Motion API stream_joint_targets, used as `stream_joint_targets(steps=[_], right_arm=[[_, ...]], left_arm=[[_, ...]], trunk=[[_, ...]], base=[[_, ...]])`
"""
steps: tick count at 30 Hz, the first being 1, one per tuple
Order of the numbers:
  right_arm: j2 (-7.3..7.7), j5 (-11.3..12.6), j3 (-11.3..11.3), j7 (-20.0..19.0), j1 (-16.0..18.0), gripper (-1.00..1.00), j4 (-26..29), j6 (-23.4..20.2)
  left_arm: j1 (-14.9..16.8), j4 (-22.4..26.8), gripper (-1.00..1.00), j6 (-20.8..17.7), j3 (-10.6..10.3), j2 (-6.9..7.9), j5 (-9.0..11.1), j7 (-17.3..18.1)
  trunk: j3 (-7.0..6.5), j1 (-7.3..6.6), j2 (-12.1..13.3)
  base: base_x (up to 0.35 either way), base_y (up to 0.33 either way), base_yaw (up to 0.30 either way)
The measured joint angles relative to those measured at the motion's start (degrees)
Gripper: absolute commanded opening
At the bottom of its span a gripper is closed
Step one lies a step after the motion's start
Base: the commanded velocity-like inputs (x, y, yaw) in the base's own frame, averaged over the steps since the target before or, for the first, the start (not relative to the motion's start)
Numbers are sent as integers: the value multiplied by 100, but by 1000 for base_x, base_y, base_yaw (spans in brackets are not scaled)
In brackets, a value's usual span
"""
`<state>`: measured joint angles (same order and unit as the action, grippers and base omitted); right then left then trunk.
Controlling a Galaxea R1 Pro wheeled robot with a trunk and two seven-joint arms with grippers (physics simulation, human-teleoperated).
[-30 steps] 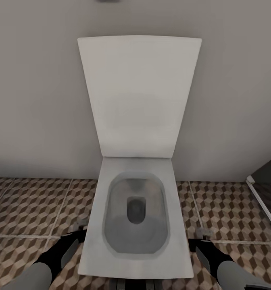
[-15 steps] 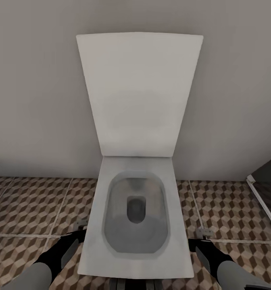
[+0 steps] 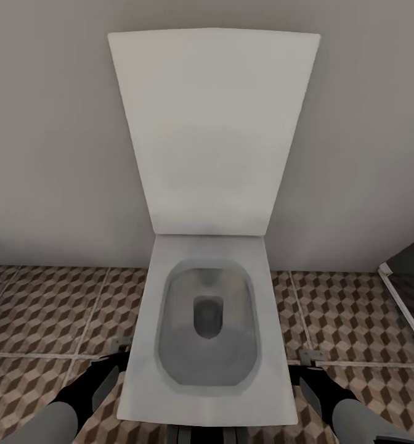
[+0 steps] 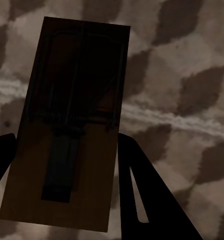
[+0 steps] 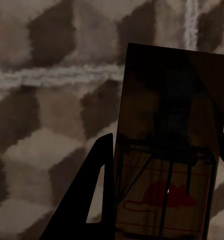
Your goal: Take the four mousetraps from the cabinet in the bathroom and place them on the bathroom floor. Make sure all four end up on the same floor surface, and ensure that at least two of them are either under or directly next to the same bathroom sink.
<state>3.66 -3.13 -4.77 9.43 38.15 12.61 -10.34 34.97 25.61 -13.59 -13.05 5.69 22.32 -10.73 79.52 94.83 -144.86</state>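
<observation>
Each gripper, left (image 3: 124, 346) and right (image 3: 310, 357), is clamped on a mousetrap, left-hand one (image 4: 72, 130), right-hand one (image 5: 172, 145), long axis along the fingers, above the cube-patterned bathroom floor (image 3: 40, 314), flanking the open toilet (image 3: 208, 320) beyond.

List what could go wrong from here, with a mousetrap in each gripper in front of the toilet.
1. The left gripper and right gripper each hold a mousetrap () above the tiled floor; a release from here may let it bounce or flip.
2. The robot faces an open toilet, not a sink, so traps set here might miss the sink requirement.
3. The arms flank the bowl closely; moving forward could strike it.
</observation>
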Motion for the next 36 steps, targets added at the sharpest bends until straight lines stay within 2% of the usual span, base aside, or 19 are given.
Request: stream_joint_targets(steps=[20,29,36], right_arm=[[28,3,2,7,0,-100,1,64],[31,25,1,-16,0,-100,1,-2],[60,31,2,-24,0,-100,1,-23]], left_arm=[[0,-9,-100,0,16,57,0,0],[0,-9,-100,-5,17,72,1,0],[0,-9,-100,-1,18,79,-1,-8]], trunk=[[0,0,0],[199,24,-12],[200,23,-12]], base=[[0,0,0],[0,0,0],[0,0,0]])
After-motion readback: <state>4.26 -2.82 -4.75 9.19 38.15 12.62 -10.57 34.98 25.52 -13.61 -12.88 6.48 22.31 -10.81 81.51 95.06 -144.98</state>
